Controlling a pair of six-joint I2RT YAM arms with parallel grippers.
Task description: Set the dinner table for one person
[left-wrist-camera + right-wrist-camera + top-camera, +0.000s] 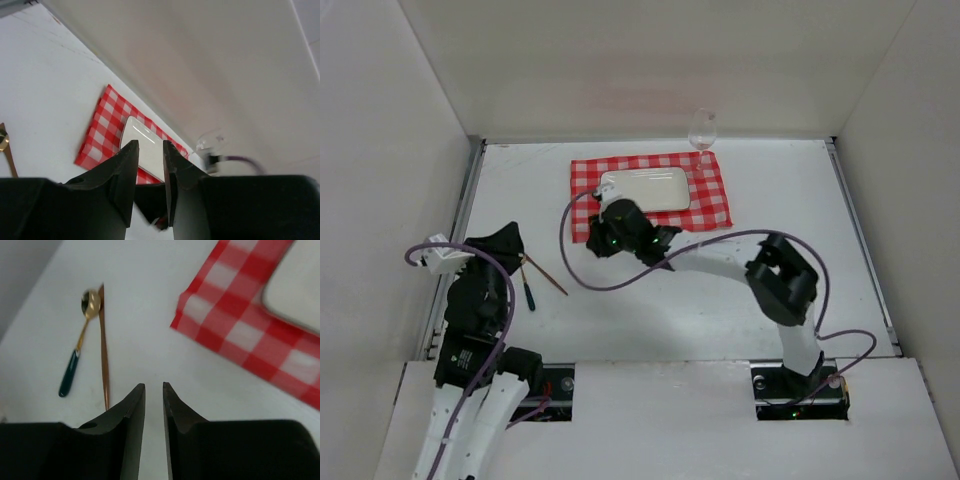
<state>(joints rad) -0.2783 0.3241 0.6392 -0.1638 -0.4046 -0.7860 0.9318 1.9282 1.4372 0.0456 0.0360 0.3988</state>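
Note:
The dinner table (780, 210) is a white tabletop with metal side rails. A red-and-white checked cloth (712, 205) lies at its far middle with a white rectangular plate (645, 188) on it. A wine glass (702, 128) stands on the cloth's far right corner. A gold spoon with a teal handle (70, 371) and a thin copper utensil (104, 350) lie on the table's left. My left gripper (510, 240) hovers by them, slightly open and empty. My right gripper (594, 240) is low at the cloth's near left corner, slightly open and empty.
White walls close the table in on three sides. My right arm's elbow (782, 280) stands over the right middle, its purple cable looping across the table. The left wrist view shows the cloth (102, 130), the plate (142, 140) and the blurred glass (212, 142).

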